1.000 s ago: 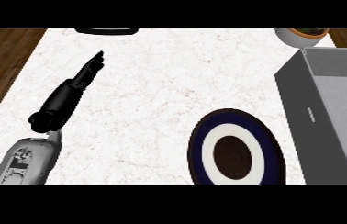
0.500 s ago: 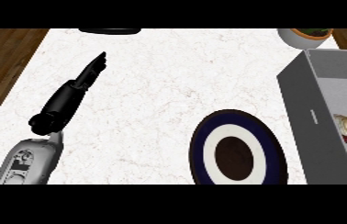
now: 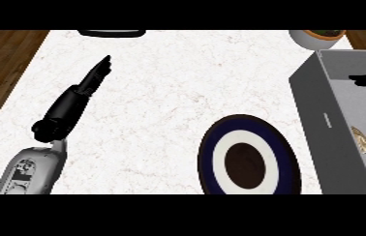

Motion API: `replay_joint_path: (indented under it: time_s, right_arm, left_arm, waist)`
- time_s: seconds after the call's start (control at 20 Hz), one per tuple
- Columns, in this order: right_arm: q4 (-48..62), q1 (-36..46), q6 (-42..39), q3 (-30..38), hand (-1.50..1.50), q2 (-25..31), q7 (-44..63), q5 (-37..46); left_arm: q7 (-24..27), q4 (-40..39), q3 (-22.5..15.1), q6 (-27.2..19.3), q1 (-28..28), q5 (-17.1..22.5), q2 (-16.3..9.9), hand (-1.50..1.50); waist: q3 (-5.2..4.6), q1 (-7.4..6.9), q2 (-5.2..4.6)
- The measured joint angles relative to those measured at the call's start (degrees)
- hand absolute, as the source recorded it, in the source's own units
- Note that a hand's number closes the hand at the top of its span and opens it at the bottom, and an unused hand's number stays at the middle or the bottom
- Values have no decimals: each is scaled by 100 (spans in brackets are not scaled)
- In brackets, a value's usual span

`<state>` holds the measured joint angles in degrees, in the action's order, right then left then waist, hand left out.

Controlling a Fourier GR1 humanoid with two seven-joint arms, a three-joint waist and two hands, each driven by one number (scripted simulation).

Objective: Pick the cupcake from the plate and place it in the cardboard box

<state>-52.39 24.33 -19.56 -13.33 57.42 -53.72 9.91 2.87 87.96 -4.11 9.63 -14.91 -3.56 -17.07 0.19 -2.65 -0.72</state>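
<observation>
Plate (image 3: pixel 214 157) sits bare; a pale scrap at the box's (image 3: pixel 314 109) right edge is probably the cupcake (image 3: pixel 359 138), so little remains. Left hand (image 3: pixel 93 80) rests flat, fingers straight.

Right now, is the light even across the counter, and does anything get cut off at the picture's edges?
Head view: light is soft and even on the white counter, no glare or strong shadows; the plate is cut at the bottom, the box and bowl at the right and top; the left hand shows whole; the steep downward angle stretches the plate.
</observation>
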Motion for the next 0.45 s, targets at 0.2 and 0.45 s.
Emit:
replay_joint_path:
  time_s: [0.2, 0.45]
  right_arm:
    - [348, 28, -642, 288, -150, -317, 544, -1208]
    - [984, 414, -1511, 687, -150, -345, 1556, -2419]
  left_arm:
    - [31, 5, 10, 2, 33, -18, -21, 0]
    - [21, -16, -21, 6, -64, -31, 26, 0]
  waist:
    - [-6, 10, -6]
    - [-4, -25, -32]
